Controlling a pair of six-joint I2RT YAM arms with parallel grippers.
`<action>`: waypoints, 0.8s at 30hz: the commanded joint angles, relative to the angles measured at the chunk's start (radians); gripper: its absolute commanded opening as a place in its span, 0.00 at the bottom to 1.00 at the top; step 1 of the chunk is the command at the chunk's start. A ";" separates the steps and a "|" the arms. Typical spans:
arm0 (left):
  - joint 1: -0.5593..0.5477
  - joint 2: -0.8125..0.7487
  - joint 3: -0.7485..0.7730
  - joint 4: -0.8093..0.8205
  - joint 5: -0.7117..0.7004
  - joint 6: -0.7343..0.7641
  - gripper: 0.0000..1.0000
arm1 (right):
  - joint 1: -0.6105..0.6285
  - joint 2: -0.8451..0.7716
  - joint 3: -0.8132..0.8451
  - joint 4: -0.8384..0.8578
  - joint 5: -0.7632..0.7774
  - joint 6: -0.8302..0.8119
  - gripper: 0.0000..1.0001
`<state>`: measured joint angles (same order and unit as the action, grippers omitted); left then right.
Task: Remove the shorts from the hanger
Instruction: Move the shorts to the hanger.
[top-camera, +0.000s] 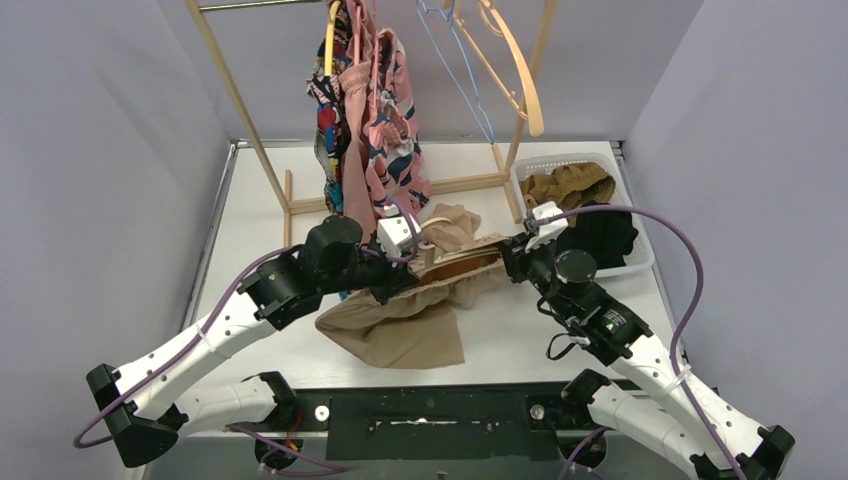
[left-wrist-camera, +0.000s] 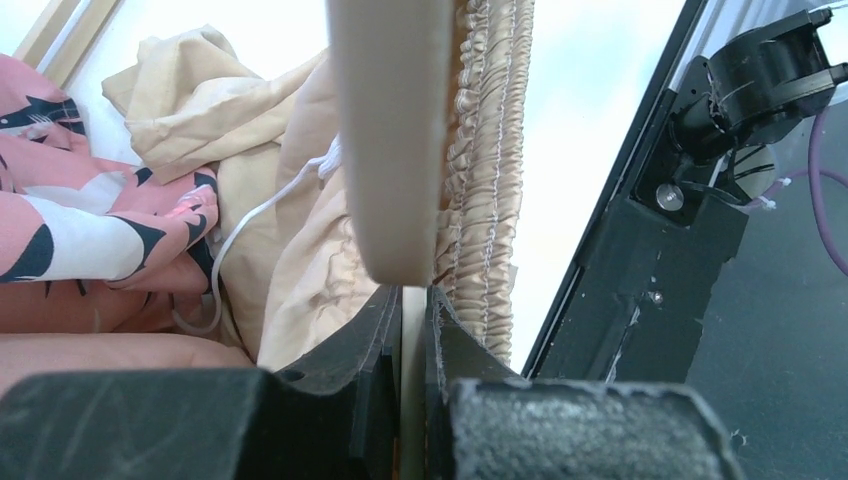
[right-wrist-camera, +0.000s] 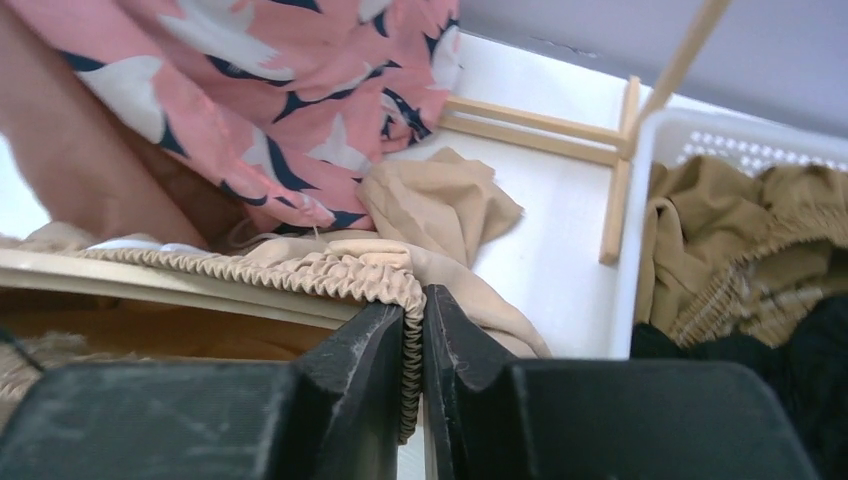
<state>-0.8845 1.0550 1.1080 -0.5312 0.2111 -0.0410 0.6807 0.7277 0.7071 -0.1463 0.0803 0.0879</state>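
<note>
Beige shorts (top-camera: 400, 335) hang on a wooden hanger (top-camera: 462, 265) held low over the table between both arms. My left gripper (top-camera: 405, 280) is shut on the hanger (left-wrist-camera: 385, 150), whose pale arm rises from between the jaws (left-wrist-camera: 413, 295), with the shorts' gathered waistband (left-wrist-camera: 490, 150) beside it. My right gripper (top-camera: 508, 258) is shut on the beige shorts' elastic waistband (right-wrist-camera: 300, 270), pinched between its fingers (right-wrist-camera: 414, 305), and the hanger (right-wrist-camera: 150, 285) runs off to the left beneath it. Pink floral shorts (top-camera: 395, 120), comic-print shorts (top-camera: 327, 120) and plain pink shorts (top-camera: 355, 170) hang on the rack.
A white basket (top-camera: 625, 190) at the back right holds mustard-brown shorts (top-camera: 570, 185) and black shorts (top-camera: 610, 235). The wooden rack (top-camera: 240, 110) stands at the back, with an empty wooden hanger (top-camera: 515, 70) and a blue wire hanger (top-camera: 462, 75) on it.
</note>
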 joint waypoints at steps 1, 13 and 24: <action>0.001 -0.055 0.027 0.031 -0.062 -0.011 0.00 | -0.041 0.004 0.026 -0.010 0.258 0.065 0.08; 0.004 -0.183 -0.043 0.114 -0.149 -0.038 0.00 | -0.320 0.073 -0.003 -0.005 -0.009 0.189 0.12; 0.003 -0.160 -0.050 0.147 -0.179 -0.044 0.00 | -0.356 0.061 -0.032 0.048 -0.175 0.150 0.21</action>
<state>-0.8886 0.9100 1.0382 -0.4252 0.0872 -0.0788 0.3611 0.8131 0.6891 -0.1631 -0.1116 0.2886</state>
